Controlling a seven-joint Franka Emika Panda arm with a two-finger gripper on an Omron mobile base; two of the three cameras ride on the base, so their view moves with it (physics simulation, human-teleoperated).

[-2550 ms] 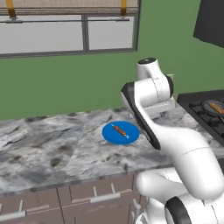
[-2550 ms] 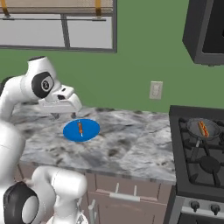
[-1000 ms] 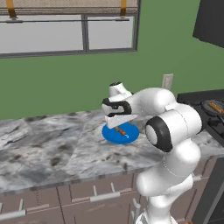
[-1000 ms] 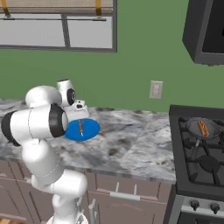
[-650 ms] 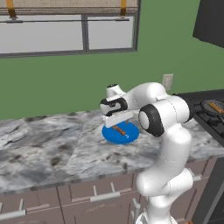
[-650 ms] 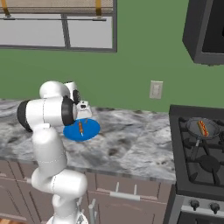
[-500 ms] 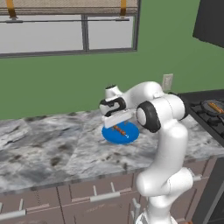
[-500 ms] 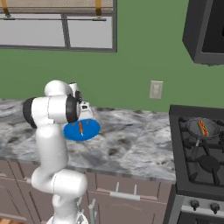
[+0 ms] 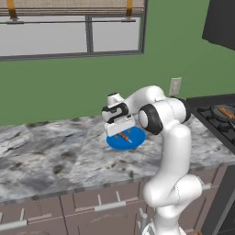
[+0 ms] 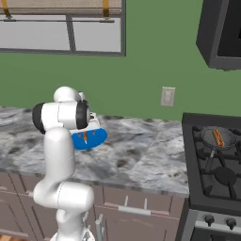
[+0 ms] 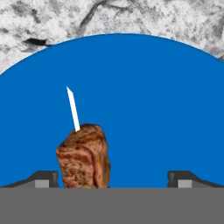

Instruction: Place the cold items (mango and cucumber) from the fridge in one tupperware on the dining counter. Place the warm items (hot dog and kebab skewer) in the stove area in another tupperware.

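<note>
Down over the blue plate (image 9: pixel 125 140) the gripper (image 11: pixel 113 177) has come, fingers spread wide, holding nothing. Between them, nearer the left finger (image 11: pixel 40 178), lies the kebab skewer (image 11: pixel 83 151): lumpy brown meat, thin white stick pointing away. Far right, the hot dog (image 10: pixel 218 137) sits on the stove (image 10: pixel 216 169).
</note>
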